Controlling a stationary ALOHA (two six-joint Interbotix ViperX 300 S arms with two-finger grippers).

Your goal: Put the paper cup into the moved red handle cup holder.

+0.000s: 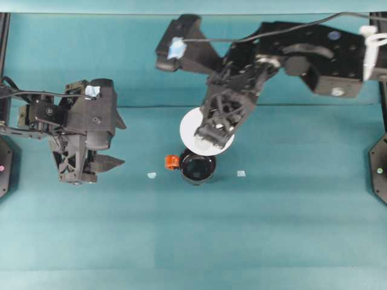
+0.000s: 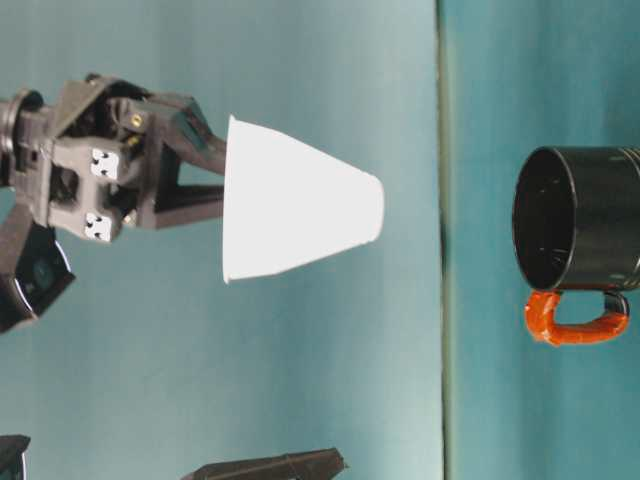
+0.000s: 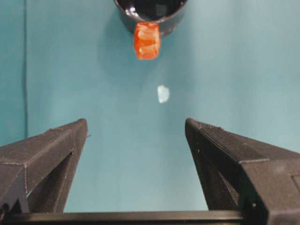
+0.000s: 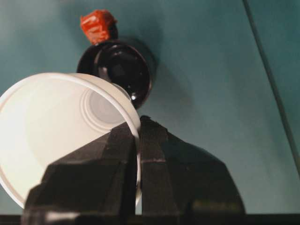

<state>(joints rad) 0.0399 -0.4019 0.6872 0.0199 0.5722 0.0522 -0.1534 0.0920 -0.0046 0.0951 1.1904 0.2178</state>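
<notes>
Two arms, one per side. Right gripper [image 1: 213,140] reaches in from 1 o'clock of the overhead view, jaws pinched narrow on the rim wall of the paper cup [image 1: 195,128]; in the right wrist view one finger sits inside the cup and one outside. Left gripper [image 1: 103,162] parked at 9 o'clock, jaws spread wide, nothing between them.

Paper cup [image 2: 300,213] hangs in the air, well clear of the table [image 1: 290,229], base down toward the holder. From overhead it lies just toward 12 o'clock of the red handle cup holder [image 1: 198,168], their outlines overlapping, so not yet centred over the opening. Holder stands upright on the table, mouth open, empty inside. Red handle [image 1: 172,161] sticks out at 9 o'clock.

Handling, my read: the cup is very light and thin-walled and crushes easily, so a soft pinch on the rim is the right hold. The single-wall grip lets it tilt, so expect some swing. Holder looks rigid and glossy, and may slide if bumped.

Count: one paper cup, one holder, two grippers, two small pale scraps on the table, one [image 1: 151,175] at the holder's 9 o'clock, one [image 1: 241,173] at 3 o'clock.
</notes>
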